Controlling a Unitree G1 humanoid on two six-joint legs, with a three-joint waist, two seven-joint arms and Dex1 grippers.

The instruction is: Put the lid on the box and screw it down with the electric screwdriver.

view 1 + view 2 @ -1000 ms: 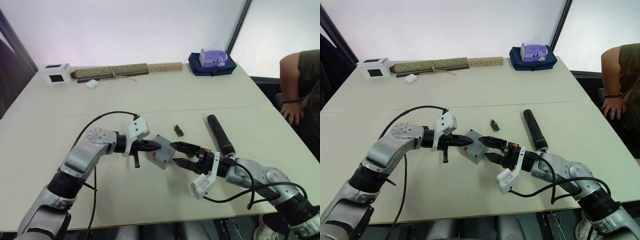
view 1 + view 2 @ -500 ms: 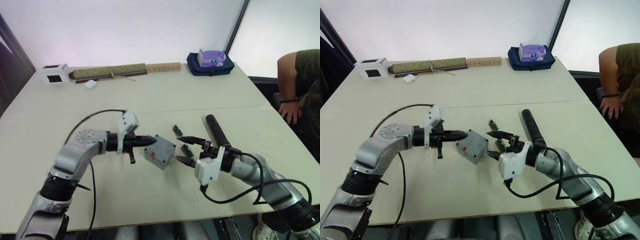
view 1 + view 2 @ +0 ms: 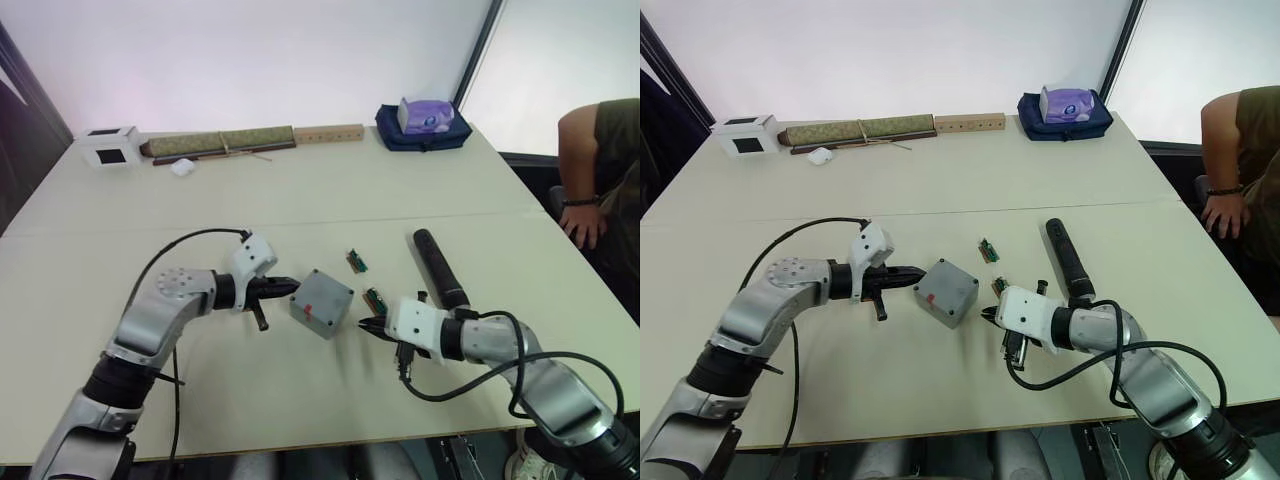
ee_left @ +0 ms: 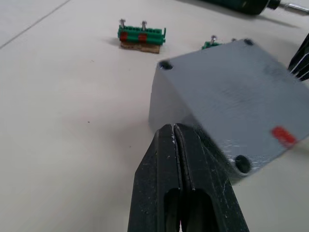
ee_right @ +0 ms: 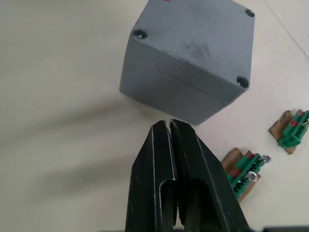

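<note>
Lying between the two grippers in the left eye view, the box (image 3: pixel 322 303) sits on the table (image 3: pixel 300 200) with the lid (image 3: pixel 326 292) already on it. The left gripper (image 3: pixel 290 286) points at it from its left, the right gripper (image 3: pixel 368 325) from its right. The screwdriver (image 3: pixel 439 269) lies untouched just beyond the right arm, its long axis running away from the robot, so the right arm is clearly the nearer one for picking it up. Two small green terminal blocks (image 3: pixel 357 261) lie between box and screwdriver.

From the left wrist view, the fingers (image 4: pixel 166 159) are pressed together, holding nothing, just short of the box wall; the lid's red mark (image 4: pixel 283 136) faces up.

From the right wrist view, the fingers (image 5: pixel 186 154) are likewise closed and empty, near the box's corner. The seam between lid and box looks even, and the corner screw holes (image 5: pixel 140 34) appear unfilled, so screwing probably remains.
</note>
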